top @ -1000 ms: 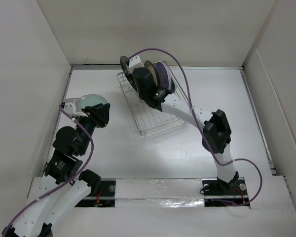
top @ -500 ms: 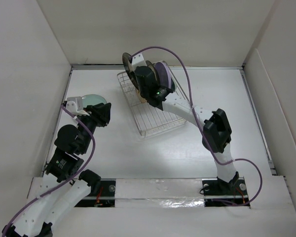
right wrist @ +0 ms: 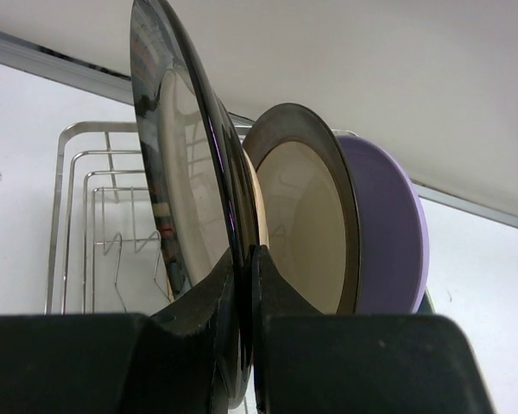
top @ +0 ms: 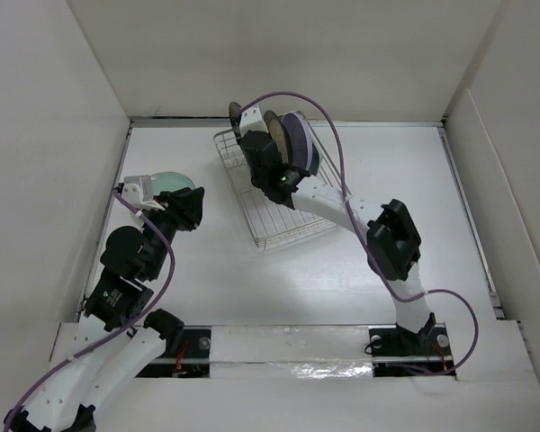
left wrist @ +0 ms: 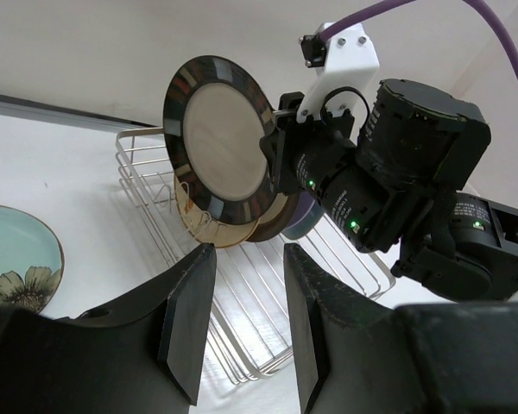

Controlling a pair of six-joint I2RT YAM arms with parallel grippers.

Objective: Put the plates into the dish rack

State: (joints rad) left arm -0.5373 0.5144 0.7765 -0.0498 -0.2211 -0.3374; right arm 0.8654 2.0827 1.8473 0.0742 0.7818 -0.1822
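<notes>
Now we slot the dark plate [left wrist: 220, 142].
Our right hand [right wrist: 244, 259] grips it; lower upright into the dish rack [top: 288, 225].

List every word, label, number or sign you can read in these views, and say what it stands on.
No readable text in any view.
The dark-rimmed cream plate in the right hand, the lavender plate and the dish rack are unmarked.
The pale green plate bears a painted flower, not lettering.

A white table [top: 207, 288] stands boxed in by plain white walls [top: 279, 54].
</notes>
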